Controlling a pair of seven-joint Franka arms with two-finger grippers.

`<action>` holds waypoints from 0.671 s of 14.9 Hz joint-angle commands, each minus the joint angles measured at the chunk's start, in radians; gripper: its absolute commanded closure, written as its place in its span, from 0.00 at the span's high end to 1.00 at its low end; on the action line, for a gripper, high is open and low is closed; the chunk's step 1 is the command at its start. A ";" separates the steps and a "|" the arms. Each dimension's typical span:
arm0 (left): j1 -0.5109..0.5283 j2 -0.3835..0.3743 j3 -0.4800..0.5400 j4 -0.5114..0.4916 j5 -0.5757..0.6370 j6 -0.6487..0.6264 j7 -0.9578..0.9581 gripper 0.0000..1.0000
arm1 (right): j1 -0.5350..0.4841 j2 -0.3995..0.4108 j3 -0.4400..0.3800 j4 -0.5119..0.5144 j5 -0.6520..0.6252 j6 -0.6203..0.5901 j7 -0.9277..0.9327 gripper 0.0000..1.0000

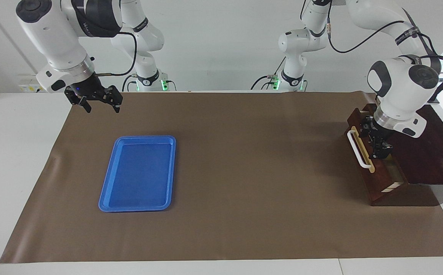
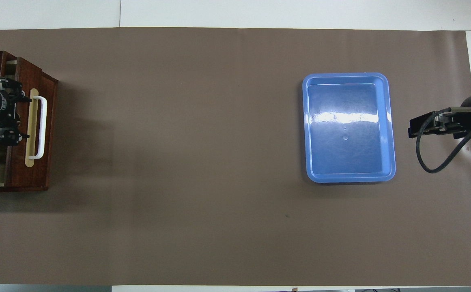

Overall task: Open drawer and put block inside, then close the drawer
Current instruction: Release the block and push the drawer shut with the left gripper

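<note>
One tray [image 1: 137, 173], one drawer [image 1: 362, 151], perhaps ajar

The drawer [image 1: 374, 183] is dark reddish-brown — its handle [image 1: 358, 149] white on a pale strip; the tray [image 1: 139, 173] is bright blue, the surface [image 1: 244, 172] plain dull brown.

The drawer [image 1: 374, 168] sits at the left arm's end of the table, pulled partly out of its box [image 1: 431, 152], with the left gripper [image 1: 379, 147] by its handle. The tray [image 1: 137, 173] lies well apart, toward the right arm's end, where the right gripper [image 1: 99, 101] hangs over the mat [image 1: 244, 172] beside it.
</note>
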 commanded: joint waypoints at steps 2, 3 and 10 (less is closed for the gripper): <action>0.054 -0.008 -0.006 -0.005 0.020 0.013 0.067 1.00 | -0.003 0.009 0.001 0.019 0.012 -0.025 0.013 1.00; 0.063 -0.008 -0.006 -0.006 0.020 0.013 0.081 1.00 | -0.003 0.009 0.002 0.019 0.012 -0.025 0.013 1.00; 0.076 -0.007 -0.006 0.004 0.021 -0.009 0.113 1.00 | -0.003 0.009 0.001 0.019 0.012 -0.025 0.015 1.00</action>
